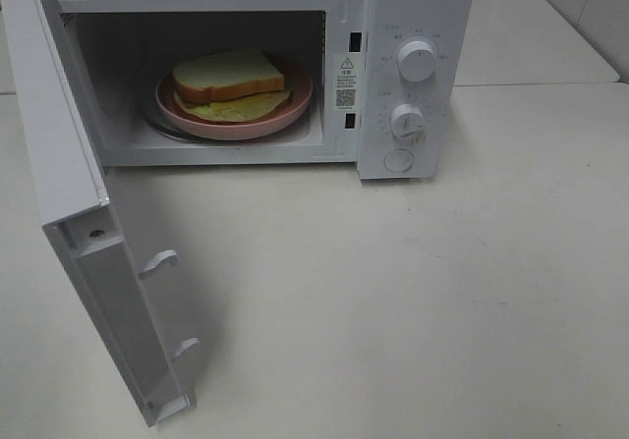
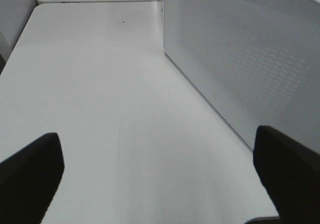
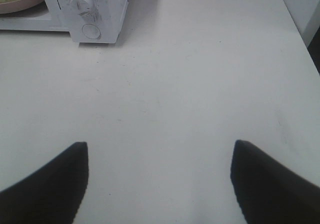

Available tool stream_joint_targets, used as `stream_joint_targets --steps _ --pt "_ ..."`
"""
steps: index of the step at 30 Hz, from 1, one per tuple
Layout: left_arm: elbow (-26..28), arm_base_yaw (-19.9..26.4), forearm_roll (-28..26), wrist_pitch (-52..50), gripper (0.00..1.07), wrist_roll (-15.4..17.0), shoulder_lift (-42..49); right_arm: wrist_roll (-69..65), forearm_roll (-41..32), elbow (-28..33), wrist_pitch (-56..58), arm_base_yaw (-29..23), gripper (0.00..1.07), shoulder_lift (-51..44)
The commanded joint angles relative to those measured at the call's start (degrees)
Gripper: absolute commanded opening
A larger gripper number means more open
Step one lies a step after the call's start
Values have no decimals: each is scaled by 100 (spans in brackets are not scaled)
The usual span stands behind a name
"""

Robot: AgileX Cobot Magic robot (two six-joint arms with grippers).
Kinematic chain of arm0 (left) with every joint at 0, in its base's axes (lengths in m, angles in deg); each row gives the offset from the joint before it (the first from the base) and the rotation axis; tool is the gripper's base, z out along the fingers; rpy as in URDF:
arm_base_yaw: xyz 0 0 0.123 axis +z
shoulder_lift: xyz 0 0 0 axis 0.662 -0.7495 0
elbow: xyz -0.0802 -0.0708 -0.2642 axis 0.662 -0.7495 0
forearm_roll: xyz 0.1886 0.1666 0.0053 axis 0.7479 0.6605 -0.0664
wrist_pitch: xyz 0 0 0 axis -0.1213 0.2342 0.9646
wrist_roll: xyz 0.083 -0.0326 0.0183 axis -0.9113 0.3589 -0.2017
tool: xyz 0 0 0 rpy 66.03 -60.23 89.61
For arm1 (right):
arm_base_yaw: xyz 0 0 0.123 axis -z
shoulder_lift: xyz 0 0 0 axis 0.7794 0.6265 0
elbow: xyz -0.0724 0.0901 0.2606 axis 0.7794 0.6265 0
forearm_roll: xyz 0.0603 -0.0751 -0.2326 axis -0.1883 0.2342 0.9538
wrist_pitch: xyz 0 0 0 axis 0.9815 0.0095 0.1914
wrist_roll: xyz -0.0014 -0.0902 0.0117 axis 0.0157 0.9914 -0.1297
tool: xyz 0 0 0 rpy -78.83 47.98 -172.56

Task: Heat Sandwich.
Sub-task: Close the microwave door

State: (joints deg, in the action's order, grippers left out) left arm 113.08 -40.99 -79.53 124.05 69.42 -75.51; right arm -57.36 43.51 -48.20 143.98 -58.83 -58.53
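One sandwich (image 1: 231, 78) sits on one pink plate (image 1: 236, 130) inside the open microwave (image 1: 432, 7).
One door (image 1: 118, 292) stands wide and two knobs (image 1: 417, 60) sit on the microwave's panel. The top slice hides much of the yellowish layer. The left fingers (image 2: 30, 174) and right fingers (image 3: 50, 184), spread wide and empty over the bench (image 1: 442, 311), are cropped at the frame edge.

Soft, even light from above, bright and nearly glare-free. The open microwave door (image 1: 108, 301) throws a pale grey shadow rightward over the white bench (image 1: 442, 311); the oven cavity is dimmer. In the 2 wrist views, black fingers (image 2: 30, 179) (image 3: 45, 184) look blurred, featureless.
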Motion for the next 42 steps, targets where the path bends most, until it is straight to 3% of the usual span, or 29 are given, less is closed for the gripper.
stream_joint_targets --steps 1,9,14,18,19,22,24,25,27,32,42 --pt "178 6 29 -206 98 17 -40 0 -11 6 -63 34 75 -149" --pt "241 6 57 -458 96 -92 -751 0 -11 6 -63 34 75 -149" --pt "241 6 63 -814 82 -92 -1301 0 -11 6 -63 34 75 -149" --pt "241 6 86 -1169 56 -92 -1805 0 -11 6 -63 34 75 -149" --pt "241 6 86 -1169 56 -92 -1805 0 -11 6 -63 34 75 -149" --pt "212 6 201 -1427 30 -92 -2246 0 -11 6 -63 34 75 -149" --pt "189 6 218 -1490 25 -92 -2332 0 -11 6 -63 34 75 -149" --pt "126 6 258 -1713 10 -92 -2527 0 -11 6 -63 34 75 -149" --pt "17 6 258 -2063 0 -92 -2716 0 -11 6 -63 34 75 -149" --pt "-321 6 269 -2939 0 -92 -2962 0 -11 6 -63 34 75 -149" --pt "-1558 6 281 -6079 0 -97 -3598 0 -11 6 -63 34 75 -149"
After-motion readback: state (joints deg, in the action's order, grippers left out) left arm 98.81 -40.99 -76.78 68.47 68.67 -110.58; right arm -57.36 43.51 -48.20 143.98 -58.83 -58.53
